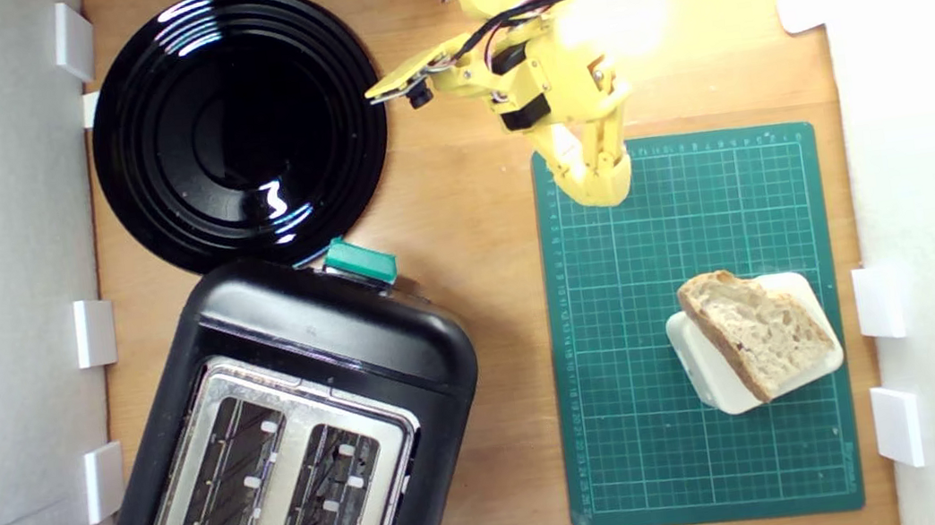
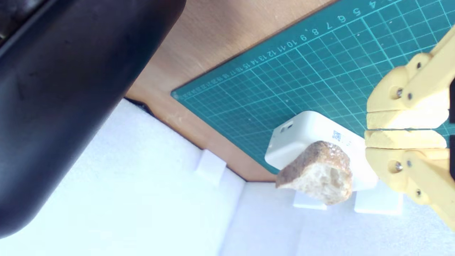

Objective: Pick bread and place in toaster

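The bread (image 1: 756,328) was a thick slice with a pale, holey crumb and a brown crust running round its curved edge, shaped like a rounded wedge. It lay crumb-up on a white rounded plastic block (image 1: 723,382), tilted across it so that one crusty end overhung the block's edge. In the wrist view the bread (image 2: 318,174) showed its rough brown crust above and an airy cut face below, sitting against the block (image 2: 302,137), which carried a small printed code on its side.

The block stood on a green cutting mat (image 1: 651,419) with a pale grid and numbered edges, toward the mat's corner at the exterior view's lower right. The mat lay on a wooden tabletop (image 1: 478,207) bordered by white walls with small white clips (image 1: 879,301).

The yellow gripper (image 1: 602,186) hung over the mat's far edge, well apart from the bread, with bare mat between them. In the wrist view the gripper (image 2: 368,129) had its jaws pressed together with only a thin seam between them, holding nothing.

At the exterior view's lower left stood the black two-slot toaster (image 1: 332,334), its silver top plate and both slots showing nothing in them, a teal lever knob (image 1: 359,261) at its end. A glossy black plate (image 1: 237,126) lay just beyond it.
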Motion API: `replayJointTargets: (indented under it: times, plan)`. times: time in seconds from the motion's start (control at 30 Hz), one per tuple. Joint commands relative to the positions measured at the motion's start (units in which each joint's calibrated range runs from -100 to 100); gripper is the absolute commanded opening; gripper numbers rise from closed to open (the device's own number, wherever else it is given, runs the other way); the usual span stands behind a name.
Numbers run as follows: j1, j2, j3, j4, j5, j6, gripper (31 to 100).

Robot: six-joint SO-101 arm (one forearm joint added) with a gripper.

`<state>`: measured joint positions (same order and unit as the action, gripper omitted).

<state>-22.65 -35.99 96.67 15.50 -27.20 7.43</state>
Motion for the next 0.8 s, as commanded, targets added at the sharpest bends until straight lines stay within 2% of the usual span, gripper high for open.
replayJointTargets:
  times: [0.0, 0.2, 0.37, 0.57, 0.63, 0.77]
  plan:
    - [0.4, 4.5, -0.8, 0.8, -6.2, -0.2, 38.6]
    - [0.5, 12.6, -1.6, -0.2, -15.7, -0.3, 41.9]
    - [3.6, 21.4, -10.6, 0.7, -16.5, -4.8, 47.8]
    - [3.5, 32.2, -17.2, 0.5, -18.8, -4.7, 53.5]
    - [3.8, 37.9, -21.9, 0.6, -21.0, -4.7, 57.5]
    - [3.3, 39.6, -23.0, 0.6, -21.1, -4.7, 61.9]
